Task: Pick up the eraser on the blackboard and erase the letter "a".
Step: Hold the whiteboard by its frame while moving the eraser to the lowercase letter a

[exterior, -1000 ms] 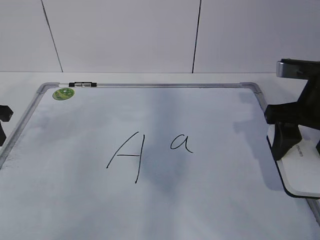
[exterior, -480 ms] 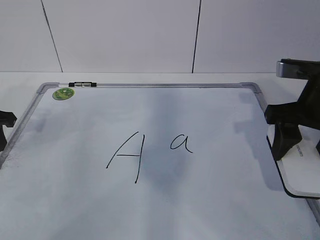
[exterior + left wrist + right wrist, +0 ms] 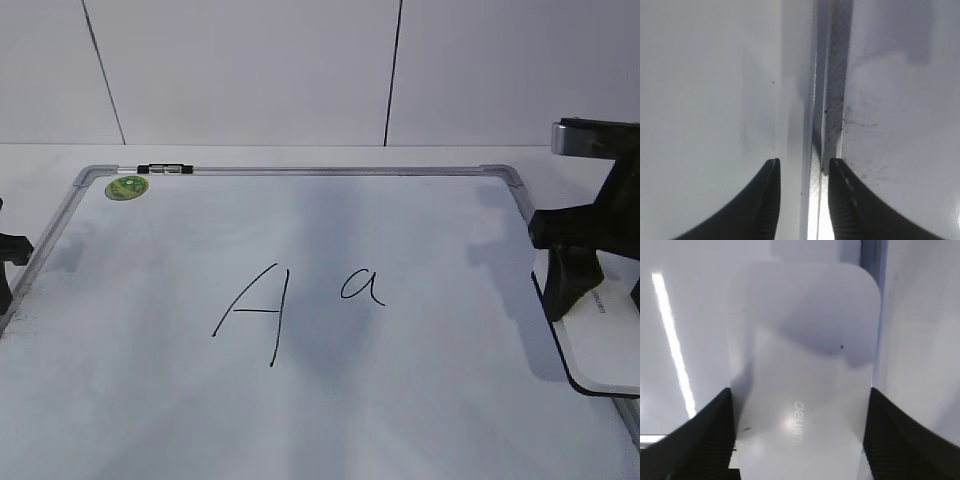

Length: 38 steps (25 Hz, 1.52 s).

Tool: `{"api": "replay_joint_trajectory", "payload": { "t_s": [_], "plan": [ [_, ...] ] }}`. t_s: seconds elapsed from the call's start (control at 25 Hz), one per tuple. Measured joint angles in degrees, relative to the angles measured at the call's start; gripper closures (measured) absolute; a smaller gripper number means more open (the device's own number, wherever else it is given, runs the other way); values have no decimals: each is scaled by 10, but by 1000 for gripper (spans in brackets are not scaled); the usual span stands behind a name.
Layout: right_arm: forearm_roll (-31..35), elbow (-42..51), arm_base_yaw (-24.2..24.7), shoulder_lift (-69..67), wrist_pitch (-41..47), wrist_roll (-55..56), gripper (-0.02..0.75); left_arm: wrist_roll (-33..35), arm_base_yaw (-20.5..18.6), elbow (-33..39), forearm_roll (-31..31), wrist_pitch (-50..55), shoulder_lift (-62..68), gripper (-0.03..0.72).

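The eraser is white with a black underside and is above the right edge of the blackboard. My right gripper is holding it in the air. In the right wrist view its two fingers press against both long sides of the eraser, whose grey lettering faces up. The small letter "a" is near the board's middle, right of a taller slanted "A". My left gripper is open and empty over the board's left frame, with its fingertips on either side of it.
A round green sticker sits in the board's far left corner. A small black and silver clip lies on the top frame. The board lies on a white table against a white panelled wall.
My left gripper has shifted slightly down at the board's left edge. The right gripper and the eraser have stayed put.
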<state>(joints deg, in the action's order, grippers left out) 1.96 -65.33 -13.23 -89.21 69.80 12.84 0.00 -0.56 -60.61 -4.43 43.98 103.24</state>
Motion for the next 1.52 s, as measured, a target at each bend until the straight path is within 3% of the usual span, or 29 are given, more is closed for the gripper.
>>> {"api": "replay_joint_trajectory", "payload": {
  "t_s": [1.04,1.52],
  "plan": [
    [1,0,0,0,0,-1,202,0,0,-4,0,-3,19,445],
    [2,0,0,0,0,-1,202,0,0,-10,-7,5,26,524]
  ]
}}
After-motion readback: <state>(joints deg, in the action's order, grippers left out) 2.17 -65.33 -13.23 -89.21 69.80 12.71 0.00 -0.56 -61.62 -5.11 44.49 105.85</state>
